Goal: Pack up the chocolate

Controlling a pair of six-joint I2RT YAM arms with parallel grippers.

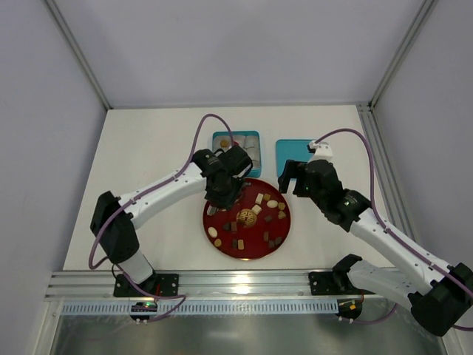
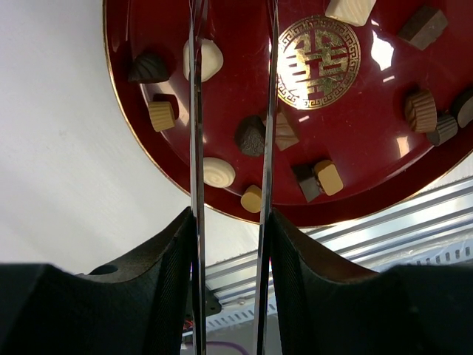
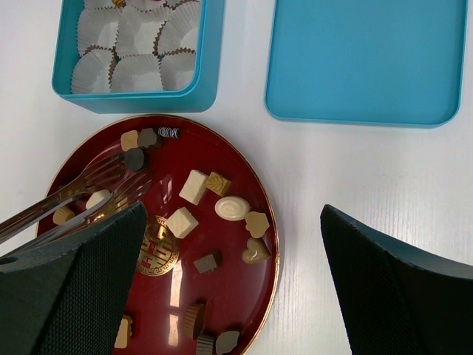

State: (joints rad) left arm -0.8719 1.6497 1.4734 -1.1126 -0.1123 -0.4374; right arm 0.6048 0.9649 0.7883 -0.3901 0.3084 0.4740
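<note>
Two grippers over a white table (image 3: 332, 170).

Left gripper (image 2: 230, 244): jaws partly closed, clamped on metal tongs (image 2: 196, 148) that reach out over the plate. The tong tips stand at a dark piece near the plate's far-left rim; whether it is pinched cannot be told.

Right gripper (image 3: 233, 207): jaws fully wide, nothing held, hanging by the plate's far-right rim.

One round red plate (image 3: 229, 296), gold emblem (image 2: 318, 52) at centre.

Chocolate (image 3: 194, 186): many small pieces, dark, tan and cream, scattered on the plate.

One blue box (image 3: 203, 81), just beyond the plate's far rim, lined with white paper cups (image 3: 137, 72).

One blue lid (image 3: 366, 59), flat on the table right of the box.
</note>
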